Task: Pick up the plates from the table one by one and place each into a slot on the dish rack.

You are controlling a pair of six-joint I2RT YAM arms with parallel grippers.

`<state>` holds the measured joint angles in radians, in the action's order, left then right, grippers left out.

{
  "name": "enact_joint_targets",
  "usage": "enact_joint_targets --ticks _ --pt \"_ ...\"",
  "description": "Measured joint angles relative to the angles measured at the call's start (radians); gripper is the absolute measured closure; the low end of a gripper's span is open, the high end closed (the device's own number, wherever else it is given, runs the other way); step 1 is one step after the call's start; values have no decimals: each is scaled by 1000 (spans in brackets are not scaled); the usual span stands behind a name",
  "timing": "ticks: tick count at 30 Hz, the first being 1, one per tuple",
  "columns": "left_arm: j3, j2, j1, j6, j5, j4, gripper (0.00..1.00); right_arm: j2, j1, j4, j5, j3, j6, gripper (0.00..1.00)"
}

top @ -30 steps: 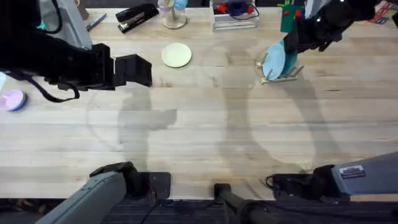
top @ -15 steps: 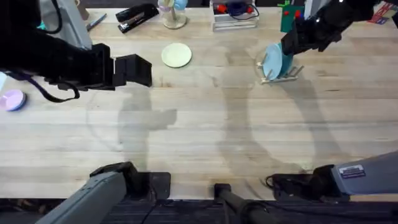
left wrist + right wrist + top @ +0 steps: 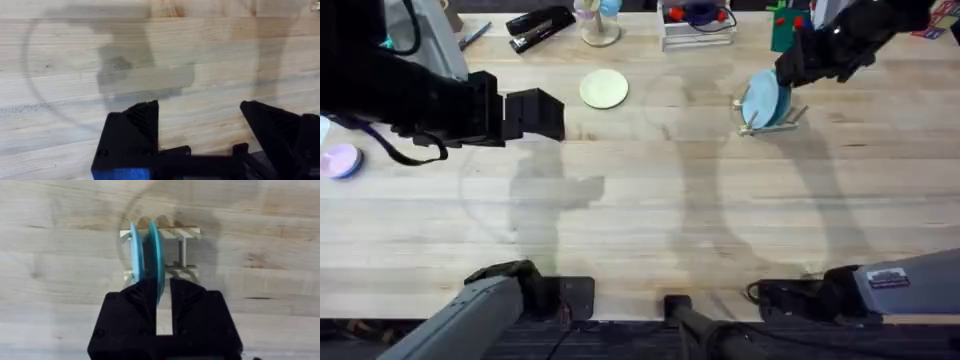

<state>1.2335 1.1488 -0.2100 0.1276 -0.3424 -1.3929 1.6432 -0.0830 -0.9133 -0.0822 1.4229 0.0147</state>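
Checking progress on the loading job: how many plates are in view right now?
3. A cream-yellow round plate lies flat on the wooden table. A teal-blue plate and a paler light-blue plate stand upright in the small wooden peg rack.

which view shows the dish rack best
The right wrist view: the dish rack sits centred, pegs visible, two blue plates on edge in it. Overhead shows the rack small, partly behind the plates. The left wrist view shows bare table.

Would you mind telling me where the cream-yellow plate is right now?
In the overhead view the cream-yellow plate lies flat on the table, left of centre toward the far edge, just right of the left end effector.
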Motion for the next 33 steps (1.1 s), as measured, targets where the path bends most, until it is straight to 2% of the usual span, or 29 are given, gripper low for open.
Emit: enact_joint_targets --ticks 4,8,10,12,13,14,20,21,26,27,33 --pt "0 0 0 0 0 -2 7 -56 0 -35 0 33 0 805" --pt "0 0 0 0 0 -2 6 -132 0 -76 1 74 1 663" --pt "0 0 0 0 0 -2 6 -169 -3 -94 3 83 1 524" --pt "0 0 0 0 0 -2 7 -202 -8 -111 22 85 1 276" --pt "0 0 0 0 0 -2 7 -215 -13 -116 41 86 1 120" --pt "0 0 0 0 0 -2 6 -222 -18 -117 60 86 -1 41" --pt "0 0 0 0 -9 29 6 -224 -68 -105 229 86 12 7" --pt "0 0 0 -3 -14 36 61 -222 -82 -98 250 86 16 7" --pt "0 0 0 -6 -39 86 844 -214 -167 -8 305 86 37 7" --pt "0 0 0 -11 -46 107 931 -213 -183 19 312 86 43 7" --pt "5 68 0 -49 -141 241 961 -198 -262 137 328 86 87 7"
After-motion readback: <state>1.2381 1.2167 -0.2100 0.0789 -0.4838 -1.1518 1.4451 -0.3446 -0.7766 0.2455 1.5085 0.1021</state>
